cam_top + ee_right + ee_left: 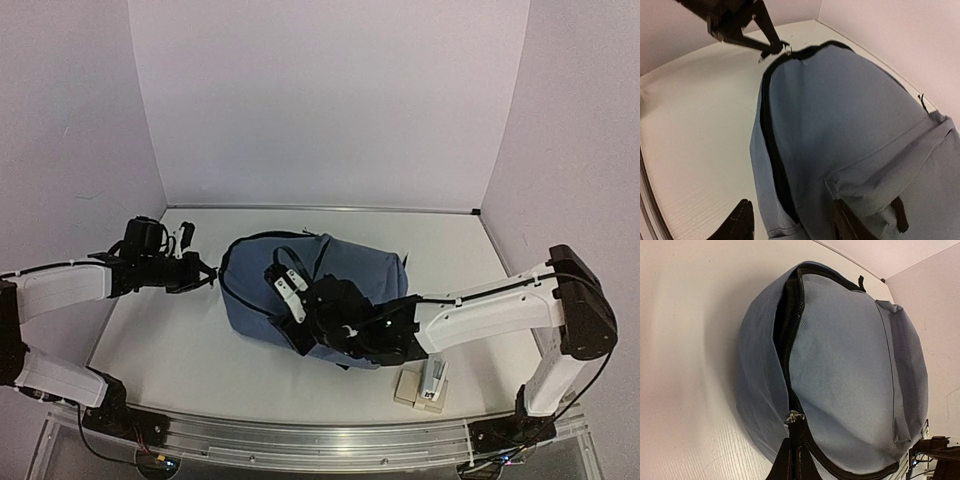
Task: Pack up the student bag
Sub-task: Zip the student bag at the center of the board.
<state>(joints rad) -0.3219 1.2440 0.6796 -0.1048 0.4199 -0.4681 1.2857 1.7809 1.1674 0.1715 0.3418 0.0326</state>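
Observation:
The slate-blue student bag (360,268) lies on its side mid-table. Its main zip gapes as a dark slit (772,150), which also shows in the left wrist view (786,315). My left gripper (205,275) is at the bag's left end, shut on the dark zipper pull tab (799,437) just below the metal slider (794,416). It also shows in the right wrist view (775,46). My right gripper (288,292) is open over the bag's near front side. Its dark fingertips (740,222) straddle the fabric edge beside the slit without closing on it.
A beige block with a white object on it (425,385) lies on the table near the front right, by the right arm. The white table (170,340) is walled by pale partitions at the back and both sides.

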